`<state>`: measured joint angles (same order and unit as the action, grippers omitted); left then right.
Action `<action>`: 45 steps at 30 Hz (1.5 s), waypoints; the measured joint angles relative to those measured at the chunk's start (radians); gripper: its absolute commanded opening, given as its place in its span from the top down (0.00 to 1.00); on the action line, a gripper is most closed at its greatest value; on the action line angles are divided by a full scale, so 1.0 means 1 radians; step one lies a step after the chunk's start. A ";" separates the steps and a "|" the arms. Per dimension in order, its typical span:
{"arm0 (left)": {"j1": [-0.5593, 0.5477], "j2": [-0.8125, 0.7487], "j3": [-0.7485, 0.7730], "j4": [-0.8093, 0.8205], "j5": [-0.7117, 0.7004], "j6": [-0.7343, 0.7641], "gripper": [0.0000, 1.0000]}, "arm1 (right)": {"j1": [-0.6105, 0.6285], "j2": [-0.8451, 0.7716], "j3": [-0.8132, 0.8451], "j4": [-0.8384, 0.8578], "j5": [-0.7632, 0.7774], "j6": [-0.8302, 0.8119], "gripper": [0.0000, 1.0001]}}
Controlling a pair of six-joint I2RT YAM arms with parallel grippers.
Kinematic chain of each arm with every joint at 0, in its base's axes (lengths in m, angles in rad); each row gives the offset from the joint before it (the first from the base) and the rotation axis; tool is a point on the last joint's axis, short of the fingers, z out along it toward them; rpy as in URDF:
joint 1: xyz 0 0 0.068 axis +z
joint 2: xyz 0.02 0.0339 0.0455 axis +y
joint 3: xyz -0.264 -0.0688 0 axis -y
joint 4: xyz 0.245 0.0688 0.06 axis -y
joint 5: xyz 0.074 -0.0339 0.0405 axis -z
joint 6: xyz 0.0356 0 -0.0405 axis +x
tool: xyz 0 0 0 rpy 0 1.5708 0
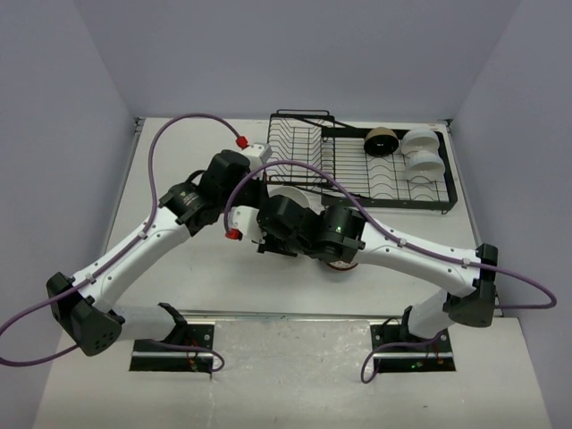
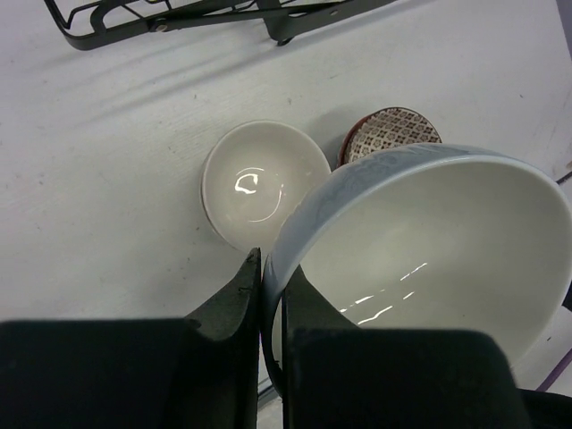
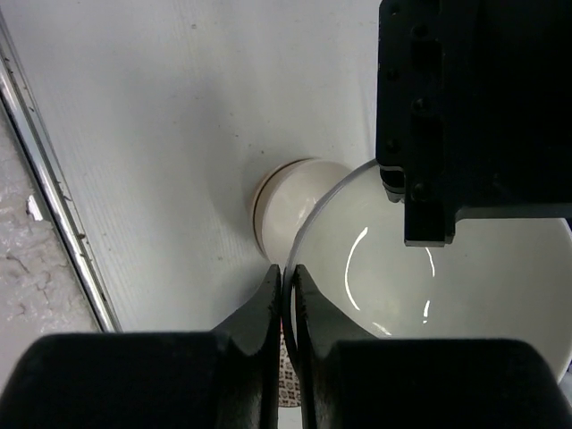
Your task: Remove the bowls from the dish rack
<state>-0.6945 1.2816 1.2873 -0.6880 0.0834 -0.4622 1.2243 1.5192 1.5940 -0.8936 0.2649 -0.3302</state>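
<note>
Both grippers are shut on the rim of one bowl (image 1: 293,197), white inside with a pale blue pattern outside (image 2: 429,241), and hold it above the table in front of the dish rack (image 1: 357,170). My left gripper (image 2: 273,268) pinches one side of the rim. My right gripper (image 3: 288,273) pinches another side of the same bowl (image 3: 411,277). Under it on the table sit a cream bowl (image 2: 255,183) and a reddish-brown patterned bowl (image 2: 393,132). The rack's right part holds a dark-inside tan bowl (image 1: 382,141) and two white bowls (image 1: 420,141).
The rack's black wire edge (image 2: 179,22) runs just beyond the bowls on the table. The table's metal front rail (image 3: 49,214) lies to the left in the right wrist view. Purple cables (image 1: 179,134) loop over the left of the table.
</note>
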 measured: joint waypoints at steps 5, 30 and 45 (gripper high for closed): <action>-0.002 -0.006 0.000 -0.009 -0.048 0.000 1.00 | -0.002 0.009 0.001 0.016 0.038 0.007 0.22; 0.665 0.089 -0.496 0.289 -0.073 -0.293 1.00 | -0.491 -0.586 -0.468 0.309 0.237 0.453 0.01; 0.665 0.100 -0.566 0.349 -0.143 -0.315 0.17 | -0.547 -0.556 -0.488 0.321 0.178 0.496 0.01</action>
<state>-0.0292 1.3819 0.7216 -0.3389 -0.0593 -0.7773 0.6769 0.9630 1.1057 -0.5724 0.4427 0.1658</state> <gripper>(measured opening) 0.679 0.987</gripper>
